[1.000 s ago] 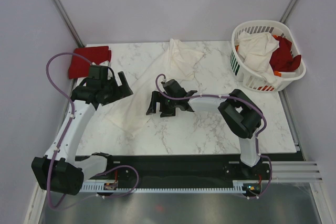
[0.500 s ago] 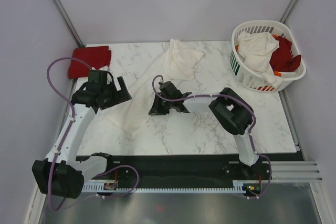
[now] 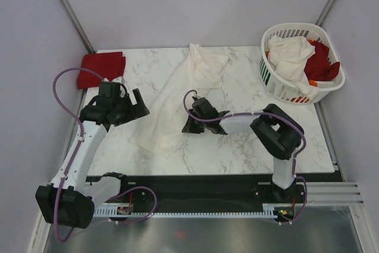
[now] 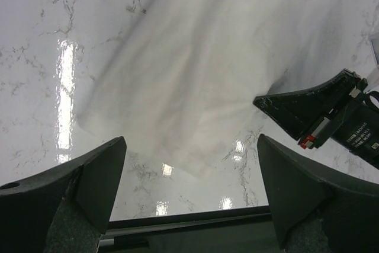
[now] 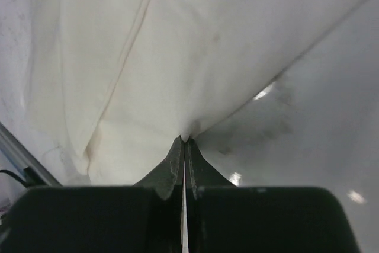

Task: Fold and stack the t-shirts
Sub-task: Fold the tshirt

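Observation:
A cream-white t-shirt (image 3: 172, 102) lies stretched in a long crumpled band from the back middle of the marble table (image 3: 249, 152) toward the front left. My right gripper (image 3: 189, 127) sits low at its right edge, shut on a pinch of the cloth; the right wrist view shows the jaws (image 5: 183, 141) closed on the cream t-shirt (image 5: 177, 45). My left gripper (image 3: 137, 105) hovers open above the shirt's left side. In the left wrist view its fingers (image 4: 89, 176) stand wide over the cream t-shirt (image 4: 195, 87). A folded red t-shirt (image 3: 100, 66) lies at the back left corner.
A white slatted laundry basket (image 3: 269, 75) stands at the back right, holding a cream-white t-shirt (image 3: 290, 54) and a red one (image 3: 323, 60). The right gripper (image 4: 320, 111) shows at the right of the left wrist view. A black rail runs along the table's near edge.
My right gripper has gone from open to shut on the shirt's edge and shifted right and nearer, dragging the cloth's lower part with it. The left gripper stays open, almost in place.

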`<act>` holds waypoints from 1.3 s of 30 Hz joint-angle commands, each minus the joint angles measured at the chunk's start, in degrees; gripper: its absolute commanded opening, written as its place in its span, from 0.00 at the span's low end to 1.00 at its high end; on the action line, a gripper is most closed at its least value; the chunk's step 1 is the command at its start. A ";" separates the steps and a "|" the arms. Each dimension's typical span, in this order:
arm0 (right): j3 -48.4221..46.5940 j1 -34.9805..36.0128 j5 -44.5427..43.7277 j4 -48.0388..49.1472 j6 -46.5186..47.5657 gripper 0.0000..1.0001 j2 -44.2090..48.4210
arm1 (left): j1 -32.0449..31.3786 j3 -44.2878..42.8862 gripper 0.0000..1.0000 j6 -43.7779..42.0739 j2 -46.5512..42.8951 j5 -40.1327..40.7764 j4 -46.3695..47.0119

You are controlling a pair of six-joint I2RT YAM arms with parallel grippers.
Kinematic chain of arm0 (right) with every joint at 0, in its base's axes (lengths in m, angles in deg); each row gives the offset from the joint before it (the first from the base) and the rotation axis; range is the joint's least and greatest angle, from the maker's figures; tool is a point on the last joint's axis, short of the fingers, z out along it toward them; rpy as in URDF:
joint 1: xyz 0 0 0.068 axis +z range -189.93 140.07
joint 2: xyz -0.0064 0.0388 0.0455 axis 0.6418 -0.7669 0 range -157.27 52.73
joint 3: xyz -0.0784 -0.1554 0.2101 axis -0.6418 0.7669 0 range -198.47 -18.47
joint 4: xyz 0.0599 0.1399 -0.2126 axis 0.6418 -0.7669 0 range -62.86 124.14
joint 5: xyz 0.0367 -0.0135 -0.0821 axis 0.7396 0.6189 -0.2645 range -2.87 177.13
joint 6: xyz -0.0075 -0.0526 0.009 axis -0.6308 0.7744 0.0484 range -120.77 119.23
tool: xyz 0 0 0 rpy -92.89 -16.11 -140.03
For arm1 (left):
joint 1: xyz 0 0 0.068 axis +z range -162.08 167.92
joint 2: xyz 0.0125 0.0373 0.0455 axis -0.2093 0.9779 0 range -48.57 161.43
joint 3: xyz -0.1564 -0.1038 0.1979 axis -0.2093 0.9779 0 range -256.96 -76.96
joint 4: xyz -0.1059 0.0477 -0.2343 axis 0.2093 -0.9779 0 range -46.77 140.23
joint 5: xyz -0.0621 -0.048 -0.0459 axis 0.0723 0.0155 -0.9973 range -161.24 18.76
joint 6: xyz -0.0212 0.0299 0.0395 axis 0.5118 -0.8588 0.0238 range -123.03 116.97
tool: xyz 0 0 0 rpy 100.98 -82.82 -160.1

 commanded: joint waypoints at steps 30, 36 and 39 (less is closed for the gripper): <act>33.57 -15.30 -10.02 -35.63 2.20 0.92 56.91 | -37.70 20.12 0.95 24.90 5.25 -3.95 22.58; 40.69 -7.06 -9.04 -32.91 -2.98 0.82 58.69 | -43.94 19.51 0.97 28.24 12.90 -1.40 28.48; 43.25 -3.88 -9.04 -31.59 -5.36 0.79 59.13 | -46.40 18.46 0.97 29.74 16.94 0.45 29.54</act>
